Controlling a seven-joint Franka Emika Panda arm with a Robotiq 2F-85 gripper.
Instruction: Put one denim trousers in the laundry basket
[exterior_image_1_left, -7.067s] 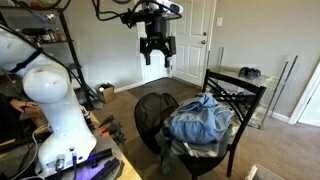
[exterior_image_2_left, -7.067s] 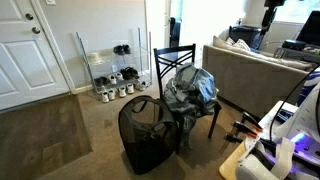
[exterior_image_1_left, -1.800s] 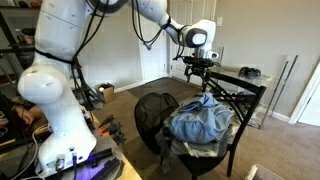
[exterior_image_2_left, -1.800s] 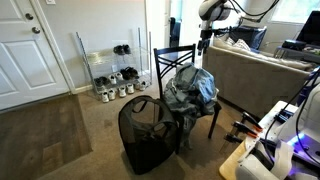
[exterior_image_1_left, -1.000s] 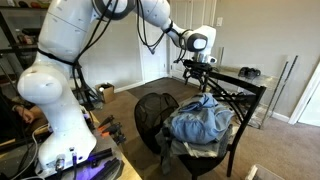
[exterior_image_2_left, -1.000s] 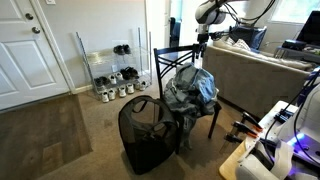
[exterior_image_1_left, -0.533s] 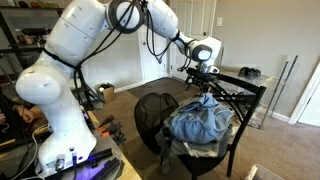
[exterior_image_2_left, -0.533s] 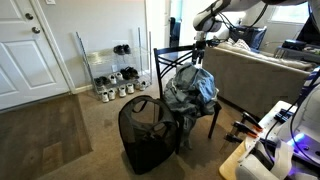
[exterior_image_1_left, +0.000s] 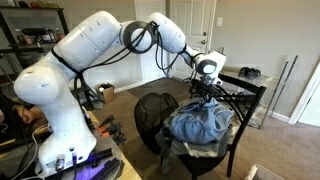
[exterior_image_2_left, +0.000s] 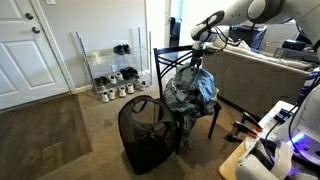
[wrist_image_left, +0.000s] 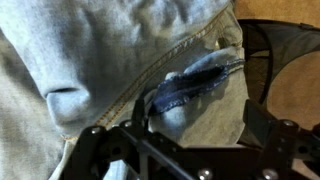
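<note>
While the end effector (exterior_image_1_left: 206, 90) hangs spread wide over the heap (exterior_image_1_left: 210, 112), nothing is gripped yet: denim trousers (exterior_image_1_left: 192, 124) lie on the chair (exterior_image_1_left: 247, 98), laundry basket (exterior_image_1_left: 150, 116) stands beside it, so grasp, lift and drop are all left.

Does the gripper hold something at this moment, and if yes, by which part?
Nothing yet. The gripper sits at the top of the heap of jeans on the chair, jaws spread open over the denim.
</note>
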